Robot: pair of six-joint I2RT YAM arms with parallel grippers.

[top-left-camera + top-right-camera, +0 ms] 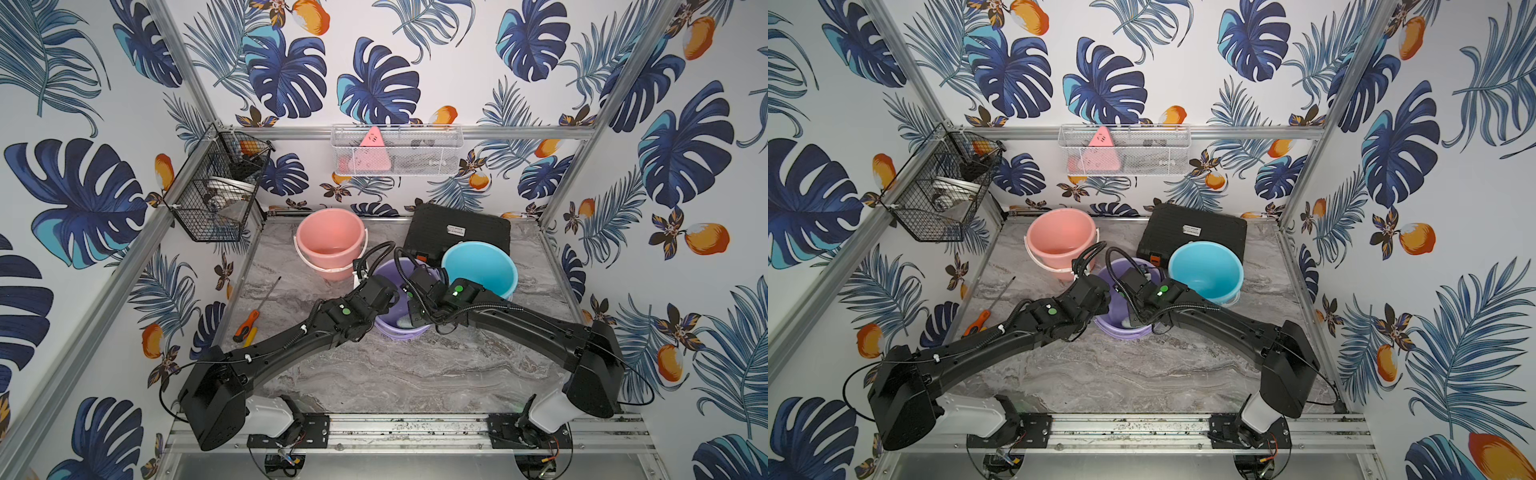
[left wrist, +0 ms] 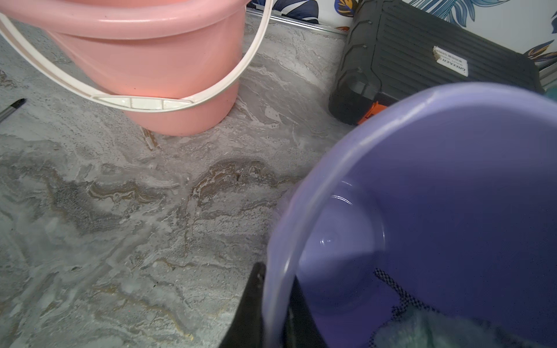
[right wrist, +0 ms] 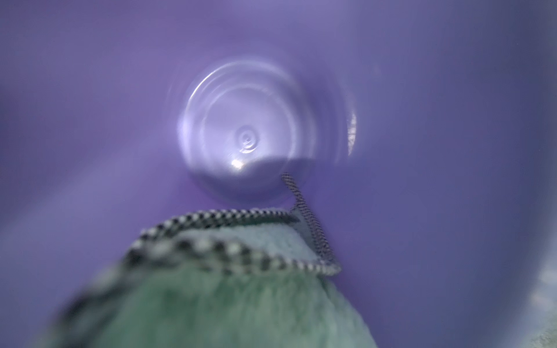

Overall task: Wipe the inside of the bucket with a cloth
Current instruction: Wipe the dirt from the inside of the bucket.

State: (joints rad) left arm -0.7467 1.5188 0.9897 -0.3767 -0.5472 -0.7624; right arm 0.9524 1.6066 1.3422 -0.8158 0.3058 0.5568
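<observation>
Black wire basket (image 1: 216, 187): hung on the left wall; contents not made out.
Orange-handled screwdriver (image 1: 248, 322): laid flat on the grey marbled counter (image 1: 415, 374), well apart from the buckets.
Pink plastic bucket with white bail handle (image 1: 330, 241): stood upright at the back; not involved.
White mesh basket (image 1: 397, 151): fixed to the back wall; a pink triangular item (image 1: 371, 139) is held in it.
Left claw (image 2: 275, 284): clenched on the rim of the purple plastic bucket (image 2: 422, 180), with one finger outside the wall and one inside, as shown in the left wrist view. The bucket is judged to be steadied by it.
Purple plastic bucket: set at mid-counter between the two arms. Its inner wall and floor are shown bare and glossy in the wrist views.
Pale grey-green cloth with black-and-white checked edging (image 3: 229, 301): found inside the purple bucket, against the inner wall on the robot's side and short of the floor, as far as can be told.
Right claw (image 1: 414, 315): reached down into the bucket. Its fingers are hidden by the cloth in the right wrist view. It is taken as clenched on the cloth bunched at its tip.
Black ribbed plastic case with orange latch (image 1: 461, 230): laid at the back.
Blue plastic bucket (image 1: 478, 268): stood upright, just beside the purple bucket; not involved.
Progress: the cloth is gathered and brought inside, and the bucket is held. Wiping is judged to be under way on the wall. The floor and the far wall are judged yet to be covered. How much has been cleaned cannot be told, as no dirt is visible.
</observation>
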